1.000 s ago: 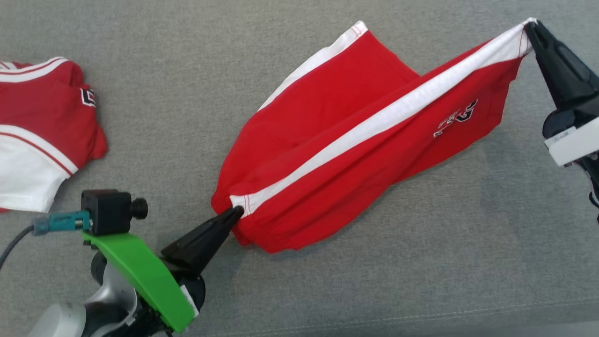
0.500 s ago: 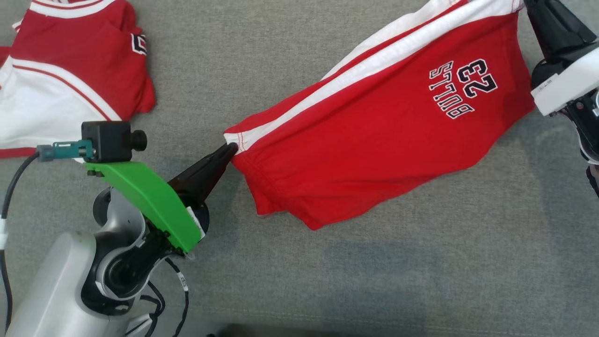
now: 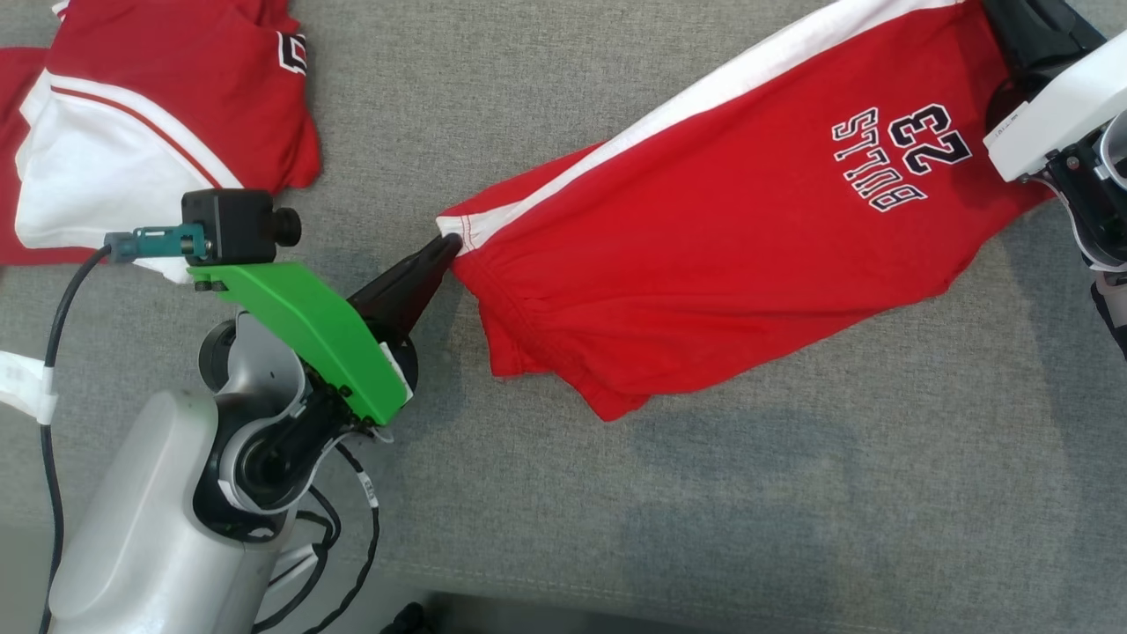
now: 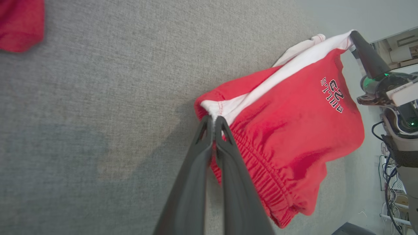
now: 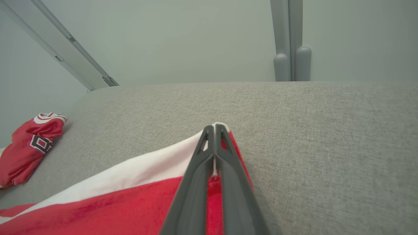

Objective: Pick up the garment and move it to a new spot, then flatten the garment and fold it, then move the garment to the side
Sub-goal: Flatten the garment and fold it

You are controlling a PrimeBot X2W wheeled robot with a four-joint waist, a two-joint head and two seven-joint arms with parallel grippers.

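Observation:
Red shorts [image 3: 722, 229] with a white side stripe and a "BULLS 23" print hang stretched between my two grippers above the grey surface. My left gripper [image 3: 447, 249] is shut on the white waistband corner, seen close up where the left gripper [image 4: 214, 119] pinches the shorts [image 4: 287, 130]. At the top right the right arm's dark fingers [image 3: 1026, 26] hold the other stripe end; their tips lie past the frame edge. Up close, my right gripper [image 5: 215, 128] is shut on the white corner of the shorts [image 5: 107, 205].
A second red and white garment [image 3: 150, 114] lies crumpled at the far left, also seen as a garment [image 5: 27, 147] near the surface's edge. The grey fabric surface [image 3: 704, 528] spreads below the shorts. Metal posts [image 5: 290, 42] stand behind the far edge.
The camera has shifted. The shorts have turned so the "BULLS 23" print faces up, and they hang more spread out between both grippers.

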